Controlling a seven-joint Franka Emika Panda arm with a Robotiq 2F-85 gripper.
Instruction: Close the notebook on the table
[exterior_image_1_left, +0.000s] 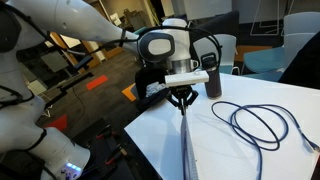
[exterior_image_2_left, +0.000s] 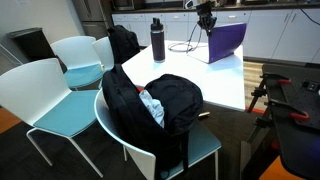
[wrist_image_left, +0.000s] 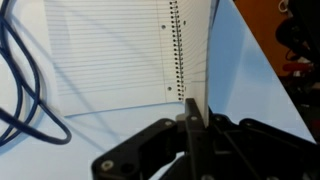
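Observation:
The notebook lies on the white table, its lined white page flat and its wire spine running up the middle of the wrist view. Its purple cover stands lifted, nearly upright, and shows edge-on as a thin line in an exterior view. My gripper is shut on the top edge of this raised cover. It also shows in both exterior views, above the notebook.
A dark bottle stands on the table near the notebook. A dark blue cable lies looped beside the open page. A black backpack sits on a teal chair at the table's near edge.

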